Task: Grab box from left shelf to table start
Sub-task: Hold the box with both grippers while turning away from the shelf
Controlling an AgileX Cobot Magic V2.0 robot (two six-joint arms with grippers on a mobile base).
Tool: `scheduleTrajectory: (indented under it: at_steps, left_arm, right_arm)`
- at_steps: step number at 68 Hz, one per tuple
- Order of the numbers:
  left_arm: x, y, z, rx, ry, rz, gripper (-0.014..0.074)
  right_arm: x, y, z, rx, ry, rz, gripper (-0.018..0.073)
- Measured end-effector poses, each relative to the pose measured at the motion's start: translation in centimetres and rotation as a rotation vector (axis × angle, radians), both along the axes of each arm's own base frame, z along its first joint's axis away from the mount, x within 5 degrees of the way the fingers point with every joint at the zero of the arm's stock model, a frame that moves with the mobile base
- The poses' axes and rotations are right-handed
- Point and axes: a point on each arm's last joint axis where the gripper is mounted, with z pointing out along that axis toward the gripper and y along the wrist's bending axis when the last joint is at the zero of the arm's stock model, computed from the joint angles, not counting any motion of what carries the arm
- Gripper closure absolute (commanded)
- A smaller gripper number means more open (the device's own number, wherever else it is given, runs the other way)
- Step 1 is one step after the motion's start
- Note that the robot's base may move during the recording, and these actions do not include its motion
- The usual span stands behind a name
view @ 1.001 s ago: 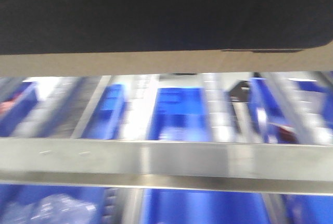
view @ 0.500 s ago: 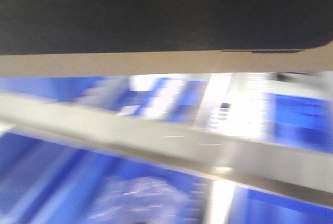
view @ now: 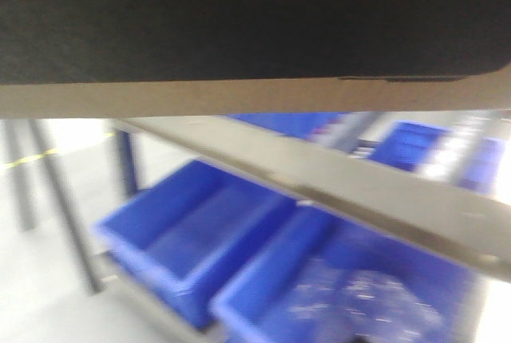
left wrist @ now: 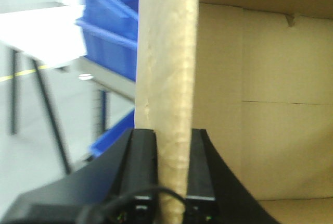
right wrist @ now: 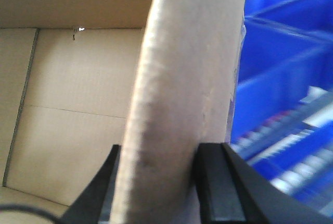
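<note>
The left gripper (left wrist: 170, 146) has its jaws clamped on one side wall of the box (left wrist: 166, 52) (bare cardboard shows inside). In the front view the box's black panel fills the top, close to the camera, above the slanting silver rail of the shelf (view: 383, 199) and the blurred blue bins (view: 192, 231). The right gripper (right wrist: 164, 156) pinches the opposite wall, so the box hangs between both.
</note>
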Motion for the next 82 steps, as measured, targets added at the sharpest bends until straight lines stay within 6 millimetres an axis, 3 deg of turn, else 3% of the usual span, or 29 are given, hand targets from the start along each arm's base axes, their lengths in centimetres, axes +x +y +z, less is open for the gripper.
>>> scheduleTrajectory:
  at_steps: [82]
  left_arm:
    - [0.00,0.00,0.00,0.000,0.000,0.000,0.0696]
  right_arm:
    - [-0.01,0.02,-0.01,0.001,0.002,0.002,0.0501]
